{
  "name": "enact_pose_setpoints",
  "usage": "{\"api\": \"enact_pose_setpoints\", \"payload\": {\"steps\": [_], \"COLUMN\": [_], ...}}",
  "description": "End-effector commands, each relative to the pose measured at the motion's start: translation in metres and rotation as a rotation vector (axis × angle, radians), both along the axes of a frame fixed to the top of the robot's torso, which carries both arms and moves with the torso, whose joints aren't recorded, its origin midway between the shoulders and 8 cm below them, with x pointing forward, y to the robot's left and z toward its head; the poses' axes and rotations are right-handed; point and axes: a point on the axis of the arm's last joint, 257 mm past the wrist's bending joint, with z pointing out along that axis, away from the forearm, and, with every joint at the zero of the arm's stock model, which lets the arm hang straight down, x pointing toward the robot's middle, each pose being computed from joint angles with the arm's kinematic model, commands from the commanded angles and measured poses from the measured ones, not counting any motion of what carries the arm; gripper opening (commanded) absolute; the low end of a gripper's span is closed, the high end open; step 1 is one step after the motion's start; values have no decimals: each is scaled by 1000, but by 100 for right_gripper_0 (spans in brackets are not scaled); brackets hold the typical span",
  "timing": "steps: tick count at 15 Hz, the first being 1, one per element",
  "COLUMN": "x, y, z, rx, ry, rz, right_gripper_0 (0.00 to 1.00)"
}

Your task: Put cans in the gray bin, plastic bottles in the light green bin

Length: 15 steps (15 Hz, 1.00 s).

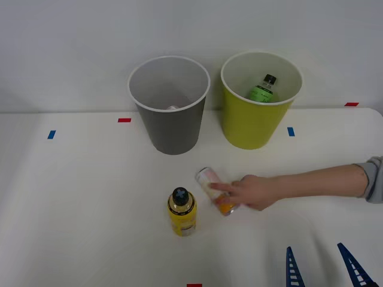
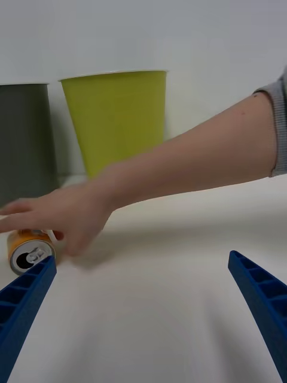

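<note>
Reaching in from the right edge of the front view, a person's hand [image 1: 254,191] lies on the can [image 1: 214,190], which is on its side on the white table [image 1: 78,203] near the middle of the frame, its silver end toward the upper left and its orange end under the fingers. In the wrist view the same hand [image 2: 63,218] covers the can [image 2: 30,252] at the left edge, with the can's orange end and pull tab facing the camera.

Just lower left of the can in the front view, the yellow bottle [image 1: 181,213] stands upright with its black cap on, close to the can but apart from it. At the upper middle stand the two bins side by side: the gray bin [image 1: 173,128] to the left, with something small and silvery at its bottom, and the green bin [image 1: 254,122] to the right, holding the green-label bottle [image 1: 264,89], which leans against the inner wall.

At the lower right of the front view the gripper [image 1: 323,269] sits open, its blue ribbed fingers spread apart and holding nothing; in the wrist view the gripper [image 2: 143,299] fingers frame bare table at the two lower corners.
</note>
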Motion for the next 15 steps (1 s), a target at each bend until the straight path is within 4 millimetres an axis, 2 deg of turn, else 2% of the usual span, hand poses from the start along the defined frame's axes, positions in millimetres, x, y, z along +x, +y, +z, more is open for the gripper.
{"api": "enact_pose_setpoints", "payload": {"steps": [1, 15], "x": [0, 0], "y": [0, 0], "z": [0, 0], "rx": [0, 0], "ry": [0, 0], "rz": [0, 0], "right_gripper_0": [100, 100]}}
